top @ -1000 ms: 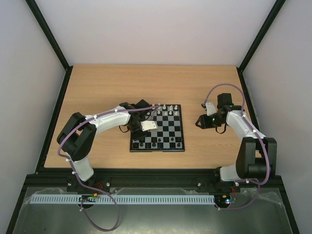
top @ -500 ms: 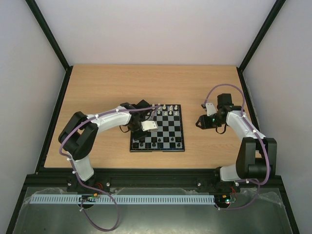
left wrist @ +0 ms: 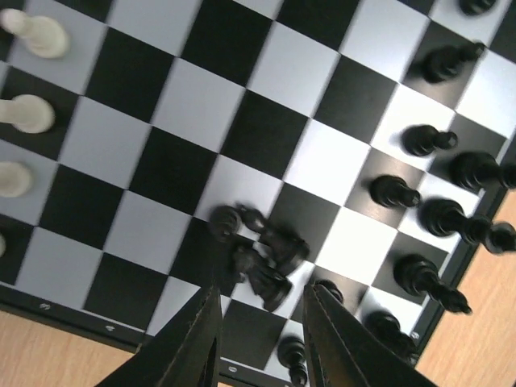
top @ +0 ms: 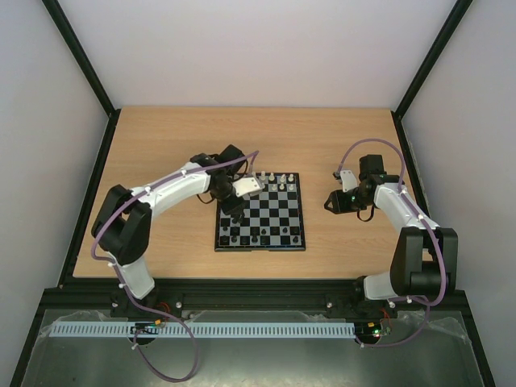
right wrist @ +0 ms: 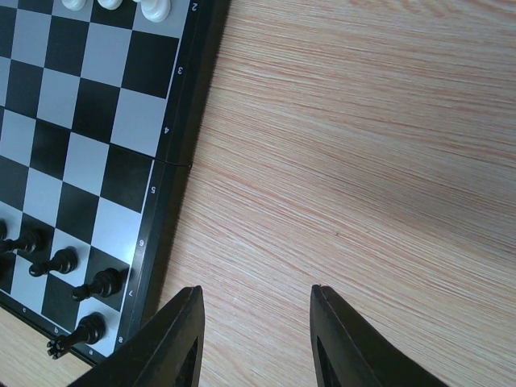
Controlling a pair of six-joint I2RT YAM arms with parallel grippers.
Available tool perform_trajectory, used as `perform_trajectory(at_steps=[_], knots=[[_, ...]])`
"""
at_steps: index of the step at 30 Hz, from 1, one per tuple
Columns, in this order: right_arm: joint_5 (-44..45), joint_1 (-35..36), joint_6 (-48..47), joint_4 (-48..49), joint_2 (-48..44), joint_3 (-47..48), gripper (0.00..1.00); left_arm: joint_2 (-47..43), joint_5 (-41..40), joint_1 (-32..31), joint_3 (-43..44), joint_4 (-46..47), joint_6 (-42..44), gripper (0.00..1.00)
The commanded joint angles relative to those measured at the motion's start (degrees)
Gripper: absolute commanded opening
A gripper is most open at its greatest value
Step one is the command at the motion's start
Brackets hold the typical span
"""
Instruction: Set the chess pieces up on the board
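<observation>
The board (top: 260, 249) lies mid-table, with white chess pieces (top: 274, 177) along its far rows and black ones (top: 258, 235) along its near rows. My left gripper (top: 235, 211) hangs over the board's left part. In its wrist view the left gripper (left wrist: 263, 286) is open, and a blurred huddle of black pieces (left wrist: 262, 254) sits just beyond its fingertips, seemingly tipped over. Standing black pieces (left wrist: 427, 141) fill the right and white pieces (left wrist: 28, 113) the left. My right gripper (top: 332, 201) (right wrist: 254, 290) is open over bare wood beside the board's rim (right wrist: 173, 153), holding nothing.
The wooden table (top: 161, 145) is fenced by a black frame and pale walls on three sides. In the right wrist view, black pieces (right wrist: 97, 284) stand near the board's corner and white ones (right wrist: 153, 8) at the top edge.
The left gripper has gone from shut to open, and its wrist has drawn back toward the board's far left. The right arm has stayed still.
</observation>
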Motion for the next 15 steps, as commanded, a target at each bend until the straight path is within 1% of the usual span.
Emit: perform_trajectory(at_steps=[1, 3, 10, 15], knots=[[0.35, -0.21, -0.7, -1.95, -0.87, -0.3, 0.37, 2.45, -2.24, 0.58, 2.39, 0.46, -4.85, 0.33], [0.43, -0.21, -0.7, -1.95, -1.1, -0.59, 0.37, 3.63, -2.78, 0.58, 3.26, 0.37, -5.18, 0.33], [0.65, -0.23, -0.69, -1.89, -1.3, -0.59, 0.37, 6.66, -0.53, 0.58, 4.55, -0.43, -6.18, 0.36], [0.71, -0.3, -0.69, -1.89, -1.29, -0.65, 0.37, 8.43, -2.74, 0.57, 4.76, 0.22, -6.77, 0.35]])
